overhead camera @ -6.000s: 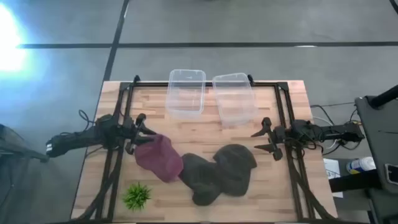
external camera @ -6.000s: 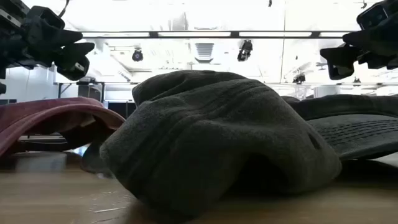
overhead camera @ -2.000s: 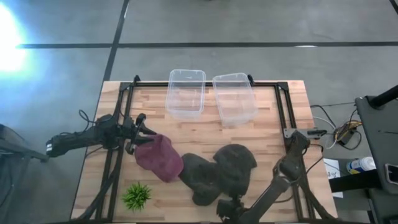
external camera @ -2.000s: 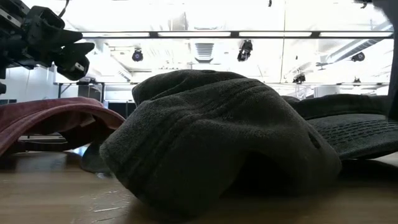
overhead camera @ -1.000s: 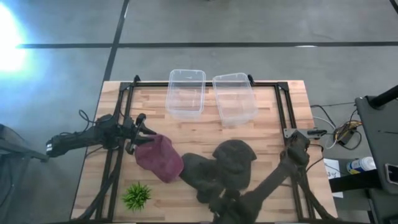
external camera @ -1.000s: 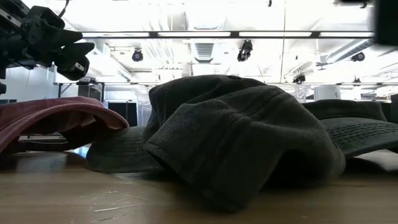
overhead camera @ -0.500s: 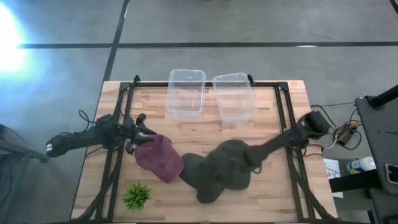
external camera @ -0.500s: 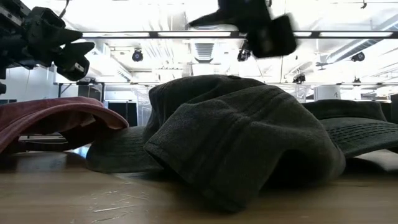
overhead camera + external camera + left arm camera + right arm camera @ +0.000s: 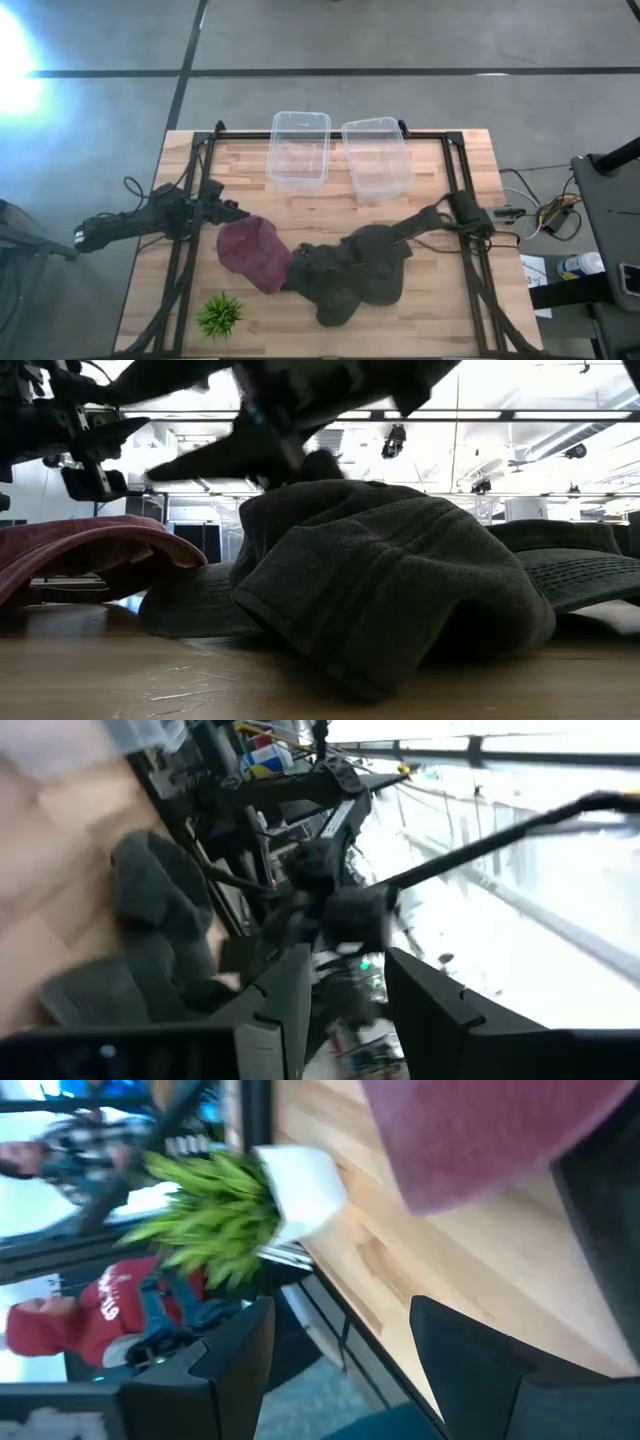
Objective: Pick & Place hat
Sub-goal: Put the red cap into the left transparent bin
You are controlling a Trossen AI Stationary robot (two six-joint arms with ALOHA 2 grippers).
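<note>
A maroon hat (image 9: pixel 255 253) lies on the wooden table (image 9: pixel 440 320), left of centre. Two dark grey hats (image 9: pixel 352 272) lie in a heap beside it, and in the low view the front one (image 9: pixel 390 590) fills the middle. My right arm reaches from the table's right edge across the grey hats. Its gripper (image 9: pixel 298 262) is open, in the air over the gap between the grey and maroon hats, and it shows blurred in the low view (image 9: pixel 250 445). My left gripper (image 9: pixel 226 208) is open and empty, just beyond the maroon hat's left side.
Two clear plastic containers (image 9: pixel 299 148) (image 9: pixel 377 158) stand at the table's far edge. A small green plant (image 9: pixel 220 315) in a white pot stands at the near left corner. A person in a red hoodie (image 9: pixel 110 1315) shows beyond the table.
My right arm has swung fast from the table's near edge up over the grey hats and toward the left, ending above the gap by the maroon hat. My left gripper has turned a good way at its place. The hats have stayed where they were.
</note>
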